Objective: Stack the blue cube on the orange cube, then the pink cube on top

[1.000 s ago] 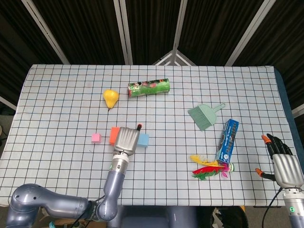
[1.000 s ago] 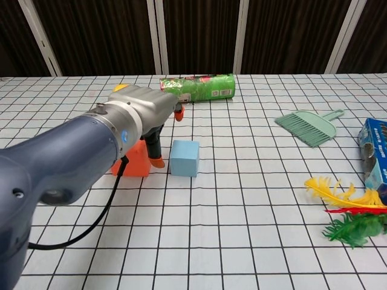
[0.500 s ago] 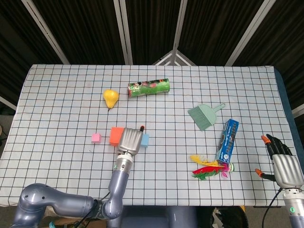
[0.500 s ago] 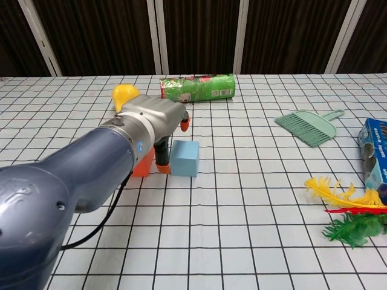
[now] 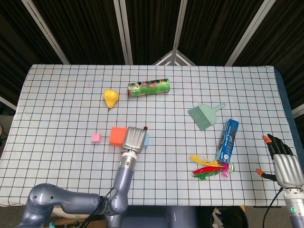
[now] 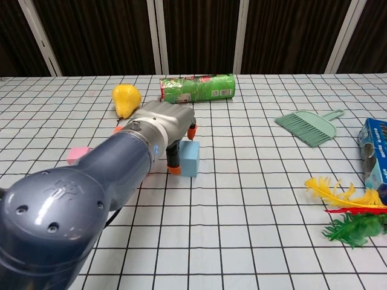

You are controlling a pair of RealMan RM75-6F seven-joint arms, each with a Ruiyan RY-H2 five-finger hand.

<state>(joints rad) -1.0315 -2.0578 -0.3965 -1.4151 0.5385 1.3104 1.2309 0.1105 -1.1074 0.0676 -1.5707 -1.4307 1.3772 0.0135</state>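
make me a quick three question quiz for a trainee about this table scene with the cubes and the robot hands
1. True or false: the blue cube already sits on the orange cube.
2. Which hand is over the blue cube? A) the left hand B) the right hand C) neither
3. Fill in: in the head view, the pink cube lies on the table to the ____ of the orange cube.

Key
1. False: both cubes are on the table, side by side.
2. A: the left hand is at the blue cube, while the right hand is at the table's edge, holding nothing.
3. Left.
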